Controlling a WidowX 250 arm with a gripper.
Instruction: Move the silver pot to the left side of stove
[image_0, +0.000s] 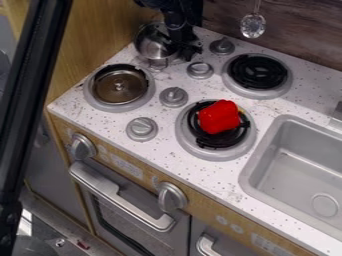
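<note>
No text, label, number or sign can be read. Pale printed marks stand on the wooden front strip (204, 205) of the toy kitchen: one patch (127, 167) between the two front knobs, a pair of small rounded marks (230, 224) right of the right front knob (172, 196), and another patch (269, 245) at the near right. What they say or show cannot be made out.

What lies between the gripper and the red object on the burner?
In the camera view, a grey knob lies between the gripper and the red object.
</note>
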